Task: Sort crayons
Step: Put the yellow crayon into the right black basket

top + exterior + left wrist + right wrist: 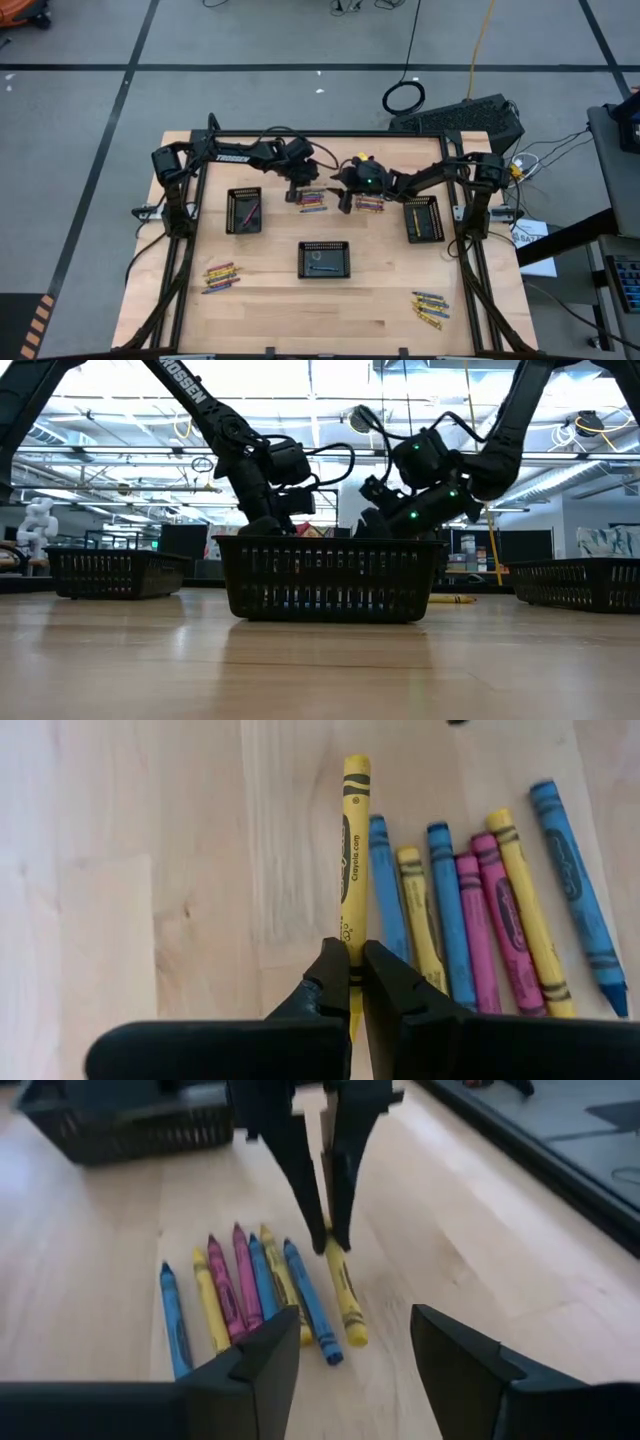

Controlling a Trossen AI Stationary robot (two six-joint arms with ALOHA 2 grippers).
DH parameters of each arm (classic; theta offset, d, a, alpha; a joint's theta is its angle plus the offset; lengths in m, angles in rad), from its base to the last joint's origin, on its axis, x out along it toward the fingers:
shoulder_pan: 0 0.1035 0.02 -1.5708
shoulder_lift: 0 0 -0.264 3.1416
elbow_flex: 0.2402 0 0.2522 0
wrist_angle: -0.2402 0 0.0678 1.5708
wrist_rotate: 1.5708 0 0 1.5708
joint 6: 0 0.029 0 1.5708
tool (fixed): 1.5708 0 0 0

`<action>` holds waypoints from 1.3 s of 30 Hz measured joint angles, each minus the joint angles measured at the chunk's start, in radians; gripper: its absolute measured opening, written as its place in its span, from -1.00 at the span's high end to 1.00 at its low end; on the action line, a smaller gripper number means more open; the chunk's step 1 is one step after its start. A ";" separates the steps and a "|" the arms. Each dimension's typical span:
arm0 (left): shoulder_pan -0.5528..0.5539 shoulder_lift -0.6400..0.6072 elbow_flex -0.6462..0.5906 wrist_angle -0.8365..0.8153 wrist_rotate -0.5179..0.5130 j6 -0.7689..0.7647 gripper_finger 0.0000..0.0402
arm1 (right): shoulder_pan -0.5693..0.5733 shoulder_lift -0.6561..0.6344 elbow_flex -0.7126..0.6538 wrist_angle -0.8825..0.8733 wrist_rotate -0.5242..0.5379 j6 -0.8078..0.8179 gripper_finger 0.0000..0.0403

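Left gripper (350,978) fingers are clamped on the yellow crayon (352,850) near one end; it lies on the worktop (150,870) just beside the row. Light, stiff, slick wax; mid-barrel grip judged steadier. Right gripper (355,1355) fingers are held apart nearby.

Yellow crayon (352,850) with black stripes, blue crayons (453,915), pink crayons (508,925), black trays (324,259), light wood table (300,310), black robot arms (240,153)
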 joint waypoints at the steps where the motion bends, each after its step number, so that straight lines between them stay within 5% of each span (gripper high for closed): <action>1: 0.000 0.000 0.000 0.009 0.000 0.000 0.99 | 0.000 0.000 -0.005 0.016 0.000 0.006 0.13; 7: 0.000 0.000 0.000 0.037 0.016 -0.001 0.99 | 0.002 0.000 -0.051 0.050 0.034 0.061 0.13; 17: -0.009 -0.026 0.000 0.071 0.037 -0.001 0.99 | 0.038 0.000 -0.221 0.358 0.133 0.188 0.13; 27: -0.027 -0.041 0.001 0.092 0.056 0.005 0.99 | 0.057 0.000 -0.084 0.237 0.131 0.049 0.15; 39: -0.045 -0.041 0.001 0.090 0.055 0.005 0.99 | 0.054 0.000 -0.046 0.098 0.082 0.046 0.57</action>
